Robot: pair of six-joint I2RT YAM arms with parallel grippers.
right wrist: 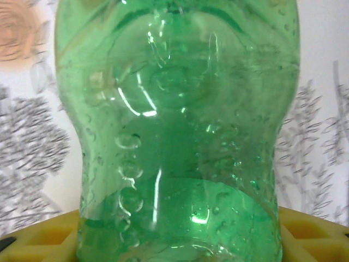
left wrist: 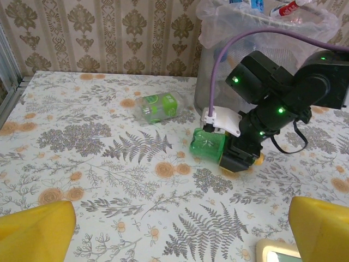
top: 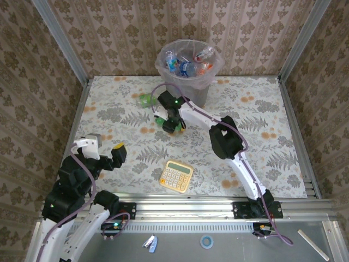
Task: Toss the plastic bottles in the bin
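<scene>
On the left, the left arm (top: pixel 73 177) is held high by the near edge of the counter (top: pixel 109 117). The left jaws are spread wide with nothing in them. In the left wrist view the two yellow fingers (left wrist: pixel 35 229) frame a bare patch of the flowered top.

Further in lies a clear bottle (top: pixel 144 100) (left wrist: pixel 158 106) with a green label. It is on its side, near the foot of the bin and apart from everything else.

Just right of it, a green bottle (top: pixel 159 121) (left wrist: pixel 208 144) (right wrist: pixel 174 136) lies on the counter in front of the bin. The right jaws are down around it, one on each side. Up close, the yellow pads (right wrist: pixel 41 234) sit right at the bottle's flanks. Whether they are already pinching it or only touching it, I cannot tell. The bottle is resting on the counter, not lifted.

Nearer to me, a yellow calculator (top: pixel 176 176) lies face up close to the near edge. It is well apart from both bottles.

At the far edge stands the grey bin (top: pixel 200 90) (left wrist: pixel 212 71), against the papered wall and lined with a thin plastic bag. Several bottles (top: pixel 185 64) are piled inside it, showing blue and red labels.

The right arm (top: pixel 226 139) (left wrist: pixel 305 87) stretches from its base at the near right across to the spot in front of the bin.
</scene>
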